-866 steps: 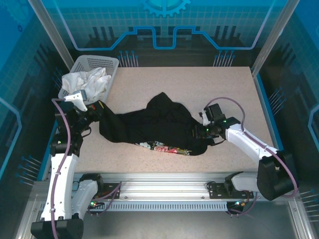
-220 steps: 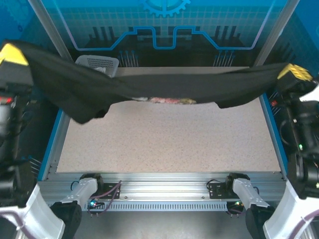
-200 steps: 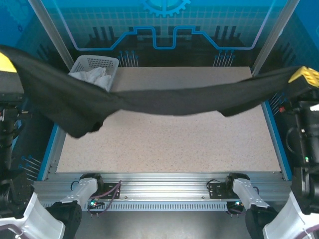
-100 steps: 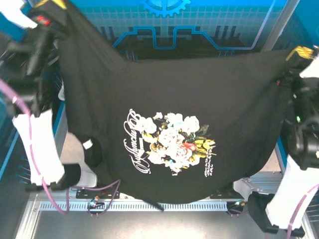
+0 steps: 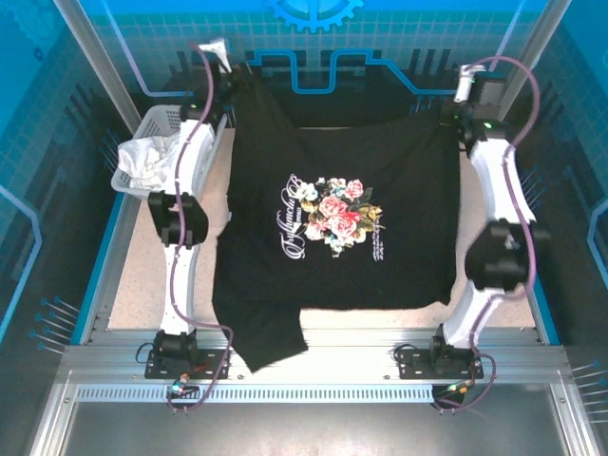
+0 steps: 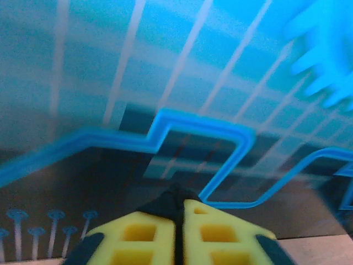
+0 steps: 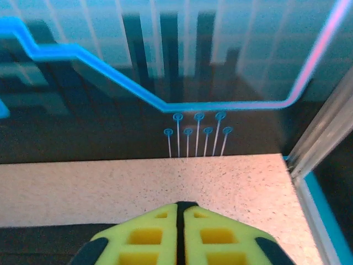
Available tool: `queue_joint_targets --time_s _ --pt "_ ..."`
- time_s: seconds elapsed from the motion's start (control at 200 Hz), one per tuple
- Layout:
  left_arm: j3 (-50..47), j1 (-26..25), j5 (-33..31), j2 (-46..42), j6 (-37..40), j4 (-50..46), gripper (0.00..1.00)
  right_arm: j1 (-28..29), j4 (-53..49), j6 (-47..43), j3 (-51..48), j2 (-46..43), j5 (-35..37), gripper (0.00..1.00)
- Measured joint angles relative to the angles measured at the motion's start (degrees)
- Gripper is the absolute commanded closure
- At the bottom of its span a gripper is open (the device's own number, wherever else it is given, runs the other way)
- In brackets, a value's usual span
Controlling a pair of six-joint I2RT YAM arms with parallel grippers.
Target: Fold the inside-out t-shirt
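The inside-out t-shirt [image 5: 332, 256] is black and lies spread over the table with its flower print [image 5: 331, 214] facing up. One lower corner hangs over the near edge [image 5: 266, 332]. My left gripper [image 5: 237, 84] holds the far left corner, raised near the back wall. My right gripper [image 5: 454, 116] holds the far right corner. In the left wrist view the yellow fingers [image 6: 138, 237] are shut with black fabric [image 6: 165, 203] pinched between them. In the right wrist view the gripper [image 7: 182, 208] is shut on a thin strip of the black shirt [image 7: 44, 240].
A white basket [image 5: 161, 123] with a white cloth [image 5: 147, 161] stands at the far left of the table. The speckled tabletop [image 7: 110, 182] ends at the blue-lined back wall [image 7: 165, 105]. Both arms stretch along the table's sides.
Half a second ago the shirt hung high and close to the camera. Both grippers have since carried it to the far side and down, and it now lies spread on the table.
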Motion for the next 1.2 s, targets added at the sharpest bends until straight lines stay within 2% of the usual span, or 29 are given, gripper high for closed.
queue_joint_targets --time_s 0.045,0.11,0.21,0.32,0.395,0.45,0.645,0.82,0.915,1.045,1.201 --pt "-0.2 -0.4 -0.9 2.9 0.2 0.3 0.79 0.4 -1.2 0.1 6.0 7.0 0.1 0.78" --pt "-0.4 -0.6 -1.8 5.0 1.0 0.2 0.58 0.8 -4.4 0.3 14.1 15.0 0.4 0.67" --pt "-0.4 -0.6 -2.4 5.3 1.4 0.2 0.44 0.8 -10.4 0.6 22.3 21.5 1.0 0.61" --pt "-4.5 -0.6 -2.5 0.8 0.9 0.0 0.31 0.8 -14.2 1.0 20.2 19.2 1.3 0.55" --pt "-14.0 -0.8 -2.1 -6.7 -0.7 0.1 0.25 0.8 -15.1 1.5 12.3 13.1 1.2 0.53" --pt "-24.4 -1.2 -1.6 -14.0 -2.8 1.6 0.21 0.8 -15.4 2.1 4.1 6.7 1.2 0.52" --pt "-62.6 -5.5 1.4 -37.3 -11.4 13.4 0.19 -1.2 -15.8 6.1 -19.8 -12.5 0.5 0.51" --pt "-88.0 -12.7 5.0 -44.7 -18.0 23.7 0.19 -6.9 -16.0 11.2 -37.6 -20.3 -0.9 0.51" --pt "-97.8 -14.8 7.8 -45.2 -21.4 26.7 0.19 -8.9 -17.3 13.1 -45.1 -20.7 -1.0 0.52" --pt "-108.3 -14.8 10.7 -46.0 -24.8 29.6 0.2 -8.0 -20.2 13.6 -50.5 -20.7 -0.8 0.52" --pt "-115.2 -14.7 12.1 -50.2 -25.2 33.1 0.19 -6.3 -22.1 14.4 -53.8 -20.9 1.3 0.52"
